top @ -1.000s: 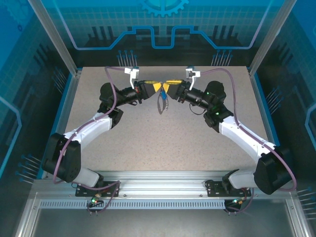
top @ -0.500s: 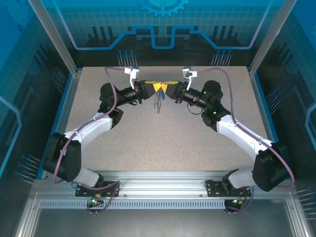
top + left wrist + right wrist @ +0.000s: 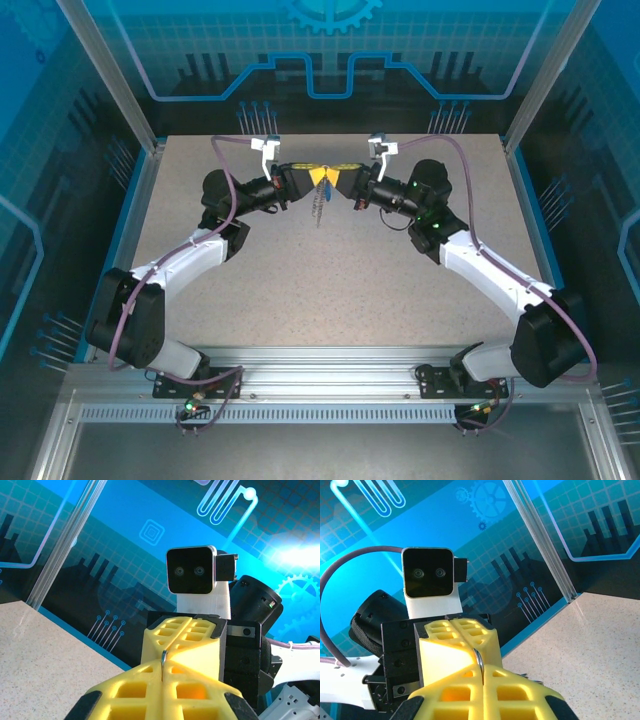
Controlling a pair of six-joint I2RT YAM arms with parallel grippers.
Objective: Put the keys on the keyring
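Note:
Both grippers meet tip to tip, raised above the far middle of the table. The keyring's silver ring (image 3: 163, 661) stands edge-on in the seam of my left gripper (image 3: 163, 672), which is shut on it. That same ring (image 3: 478, 661) is also pinched in my right gripper (image 3: 482, 675), which is shut too. From above, the left gripper (image 3: 315, 176) and right gripper (image 3: 332, 177) touch, and the rest of the keyring (image 3: 320, 207) hangs below them as a thin dark bundle. I cannot tell the keys apart from that bundle.
The speckled table (image 3: 330, 290) lies below, bounded by blue-lit enclosure walls (image 3: 330, 70) and aluminium posts (image 3: 112, 80). Each wrist camera faces the other arm's camera block (image 3: 191, 570). A metal rail (image 3: 320, 365) runs along the near edge by the arm bases.
My right gripper has closed onto the ring and pressed in against the left fingertips. The hanging bundle has swung slightly left. The left arm has stayed in place.

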